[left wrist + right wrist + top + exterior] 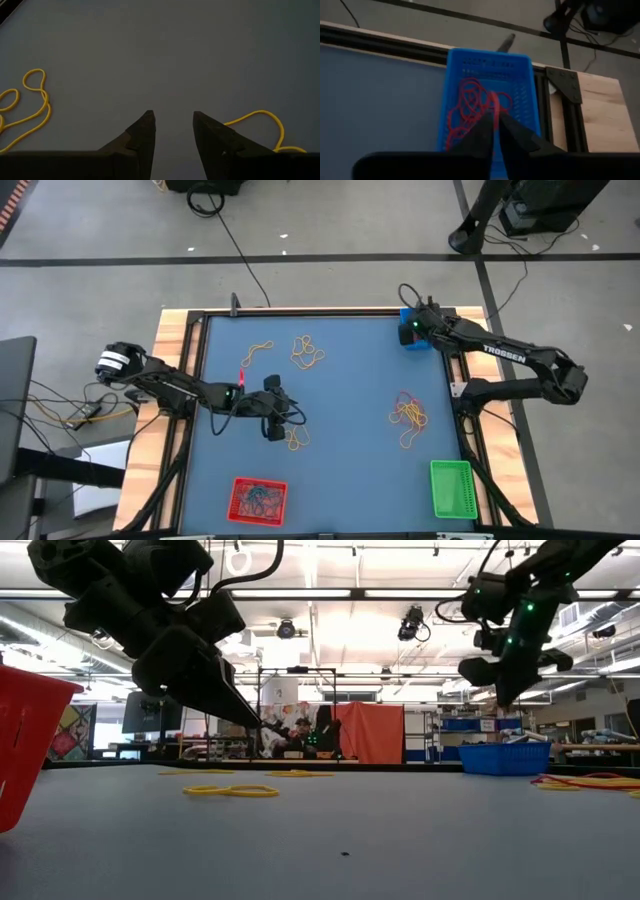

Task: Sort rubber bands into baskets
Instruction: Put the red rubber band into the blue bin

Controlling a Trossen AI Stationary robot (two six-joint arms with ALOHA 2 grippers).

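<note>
My left gripper (272, 420) is open and empty just above the blue mat; its tips show in the left wrist view (172, 120). Yellow rubber bands (25, 102) lie on the mat to either side of it, and more of them lie close by (297, 439). My right gripper (495, 120) is at the far right corner, above the blue basket (470, 65), and is shut on a red rubber band (493, 102). More red bands (465, 107) lie in that basket. The red basket (258, 500) and the green basket (450, 487) stand at the near edge. My right gripper pinches a red rubber band's strand (493, 100) between its two fingers, which come at it from above, slanting down over the blue basket. The band runs down from the fingertips toward the red tangle in the basket; whether it hangs clear of that tangle, I cannot tell.
Loose piles of bands lie on the mat: yellow and orange at the far middle (308, 352), yellow at the far left (262, 345), red and yellow at the right (408, 412). The red basket holds a tangle of bands. Black rails and wooden edges (175, 350) frame the mat.
</note>
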